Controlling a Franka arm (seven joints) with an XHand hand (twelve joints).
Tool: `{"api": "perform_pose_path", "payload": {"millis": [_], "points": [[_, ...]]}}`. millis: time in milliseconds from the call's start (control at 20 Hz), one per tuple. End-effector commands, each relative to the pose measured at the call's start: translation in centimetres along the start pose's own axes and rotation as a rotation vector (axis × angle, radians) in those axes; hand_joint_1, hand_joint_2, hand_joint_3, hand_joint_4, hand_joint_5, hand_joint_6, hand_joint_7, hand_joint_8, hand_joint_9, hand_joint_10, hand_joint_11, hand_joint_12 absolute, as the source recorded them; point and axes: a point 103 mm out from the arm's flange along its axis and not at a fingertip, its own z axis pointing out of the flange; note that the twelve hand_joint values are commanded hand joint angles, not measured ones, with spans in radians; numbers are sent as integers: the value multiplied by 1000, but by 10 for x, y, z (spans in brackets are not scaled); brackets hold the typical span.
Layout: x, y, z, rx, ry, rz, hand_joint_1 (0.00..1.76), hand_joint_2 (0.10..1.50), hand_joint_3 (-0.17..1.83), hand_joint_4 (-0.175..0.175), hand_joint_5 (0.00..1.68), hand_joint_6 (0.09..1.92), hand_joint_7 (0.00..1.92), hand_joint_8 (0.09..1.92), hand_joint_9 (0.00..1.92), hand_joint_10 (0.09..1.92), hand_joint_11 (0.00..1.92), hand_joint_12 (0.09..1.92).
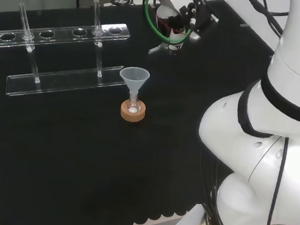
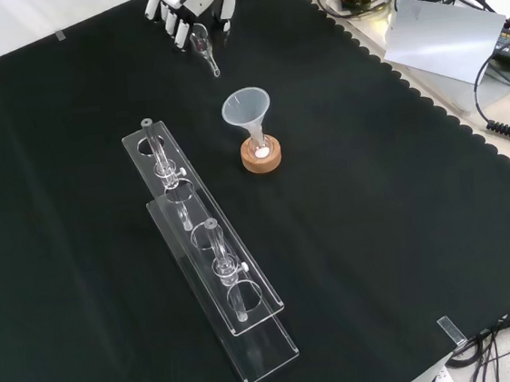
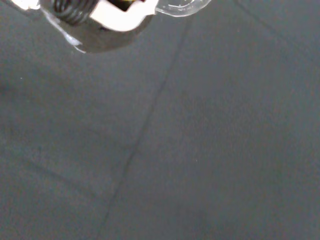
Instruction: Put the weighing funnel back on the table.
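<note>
The weighing funnel (image 2: 202,43) is a small clear scoop with a short stem that points toward the big funnel in the front view. My hand (image 2: 182,0) comes in at the top of the front view, with fingers on either side of the scoop, curled round it. In the head view the hand (image 1: 176,20) hangs well above the far cloth and the weighing funnel's stem (image 1: 157,49) sticks out to its lower left. The wrist view has a clear rim of the weighing funnel (image 3: 182,6) beside a blurred white finger (image 3: 115,15).
The big funnel (image 2: 246,108) stands in a small flask on a cork ring (image 2: 262,157). A long clear rack (image 2: 208,251) with tubes lies across the cloth's middle. Beyond the scalloped cloth edge (image 2: 428,104) at the front view's right sit cables and gear.
</note>
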Motion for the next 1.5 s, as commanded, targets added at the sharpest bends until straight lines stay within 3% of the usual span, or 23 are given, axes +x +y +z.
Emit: {"api": "perform_pose_path", "payload": {"millis": [50, 600, 1500], "points": [[-2, 10, 17, -8, 90, -23, 1061, 806, 554, 175, 1068, 980, 1035, 516, 1209, 299, 762, 1118], [-12, 27, 59, 2, 200, -20, 1060, 806, 553, 175, 1068, 980, 1032, 515, 1208, 298, 764, 1116], [-11, 66, 134, 45, 293, -46, 1060, 807, 552, 175, 1067, 981, 1029, 516, 1207, 295, 768, 1115]]}}
